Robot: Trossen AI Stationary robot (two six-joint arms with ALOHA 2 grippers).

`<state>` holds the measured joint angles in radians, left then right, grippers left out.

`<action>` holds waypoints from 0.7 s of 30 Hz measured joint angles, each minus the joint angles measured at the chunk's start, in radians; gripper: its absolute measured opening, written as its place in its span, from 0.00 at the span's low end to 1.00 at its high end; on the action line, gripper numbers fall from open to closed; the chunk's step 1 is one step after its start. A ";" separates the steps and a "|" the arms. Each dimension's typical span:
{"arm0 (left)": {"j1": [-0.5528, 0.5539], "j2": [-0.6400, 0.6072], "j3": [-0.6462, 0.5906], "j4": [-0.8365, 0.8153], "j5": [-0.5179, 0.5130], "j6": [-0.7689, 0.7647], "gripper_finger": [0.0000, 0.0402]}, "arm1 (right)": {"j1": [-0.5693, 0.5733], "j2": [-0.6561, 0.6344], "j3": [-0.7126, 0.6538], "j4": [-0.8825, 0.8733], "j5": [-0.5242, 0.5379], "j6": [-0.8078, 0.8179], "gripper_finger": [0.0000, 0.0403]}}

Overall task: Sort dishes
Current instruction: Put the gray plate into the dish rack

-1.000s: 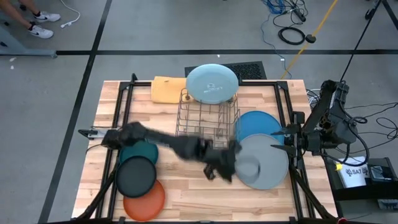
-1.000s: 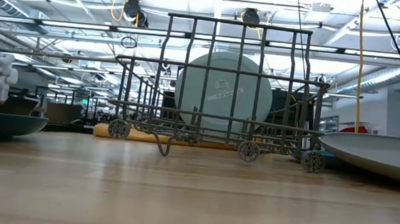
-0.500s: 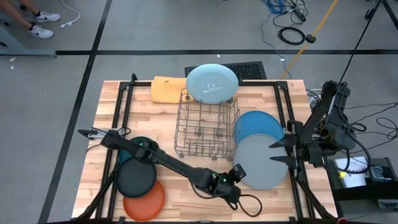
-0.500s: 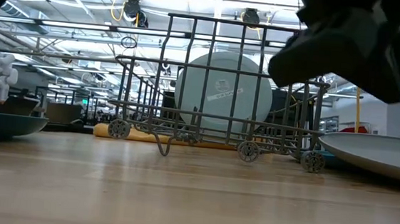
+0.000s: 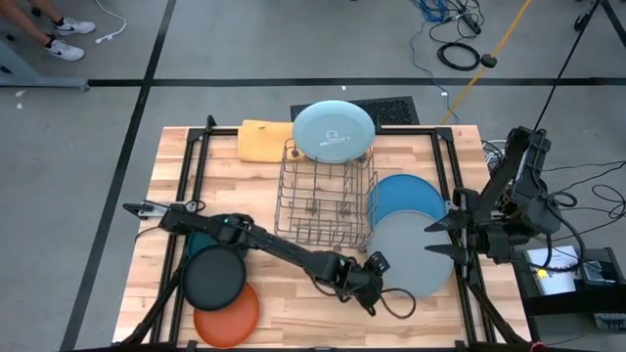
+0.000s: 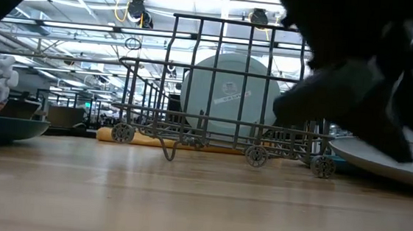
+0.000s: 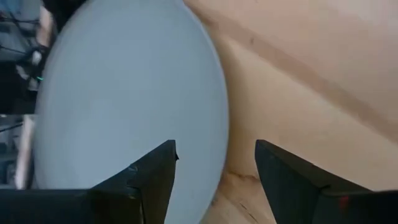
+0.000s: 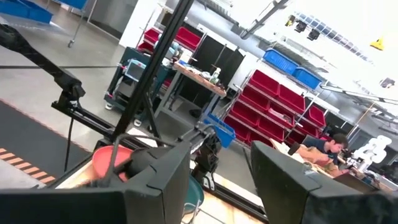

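The left hand [image 5: 377,266], fingers [image 7: 149,180] spread and grasping nothing, sits low over the desk [image 5: 293,313] at the near-left rim of the grey plate [image 5: 416,254]. In the left wrist view the plate's edge runs between the two fingers, bare wood showing beside it. The arm reaches across from the desk's left side, passing just in front of the wire rack [image 5: 323,196].

The grey plate lies flat at the right, its far edge overlapping the medium blue plate [image 5: 406,196], which sits against the rack's right side. Open wood stretches along the front of the desk, between the left hand and the small plates.

The right hand [image 5: 438,238], fingers parted and empty, waits at the desk's right edge, its tips over the grey plate's right rim.

The light blue plate [image 5: 334,131] leans at the rack's far end; the low view shows it standing upright behind the wires [image 6: 230,95]. A yellow cloth [image 5: 264,140] lies beside it at the back.

At front left, the orange plate [image 5: 230,313], black plate [image 5: 214,277] and teal plate [image 5: 210,240] overlap in a line, the teal one partly hidden under the left arm.
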<state>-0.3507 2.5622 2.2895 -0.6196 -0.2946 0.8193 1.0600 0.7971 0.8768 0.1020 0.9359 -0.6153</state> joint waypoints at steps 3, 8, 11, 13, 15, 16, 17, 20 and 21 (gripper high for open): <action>0.014 0.001 -0.012 0.028 0.002 0.000 0.55 | 0.000 0.000 0.000 0.000 0.000 -0.007 0.41; 0.039 0.000 -0.012 0.029 0.032 -0.002 0.55 | 0.000 0.000 0.000 0.000 0.000 -0.017 0.41; 0.047 0.001 -0.012 0.027 0.051 -0.003 0.55 | 0.000 0.000 0.000 0.000 0.000 -0.018 0.41; 0.043 0.009 -0.011 0.029 0.055 -0.003 0.55 | 0.000 0.000 0.000 0.000 0.000 -0.018 0.41; 0.041 0.016 -0.012 0.009 0.060 -0.008 0.55 | 0.000 0.000 0.000 0.000 0.000 -0.018 0.41; 0.040 0.024 -0.012 0.013 0.063 -0.012 0.55 | 0.000 0.000 0.000 0.000 0.000 -0.019 0.41; 0.039 0.028 -0.012 0.015 0.062 -0.021 0.55 | 0.000 0.000 0.000 -0.001 0.000 -0.020 0.41; 0.036 0.031 -0.012 0.021 0.058 -0.024 0.53 | 0.000 0.000 0.000 -0.001 0.001 -0.019 0.41; 0.035 0.033 -0.012 0.041 0.051 -0.021 0.53 | 0.000 0.000 0.000 -0.001 0.001 -0.019 0.41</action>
<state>-0.3154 2.5955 2.2777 -0.5783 -0.2434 0.7984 1.0599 0.7971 0.8772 0.1013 0.9367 -0.6342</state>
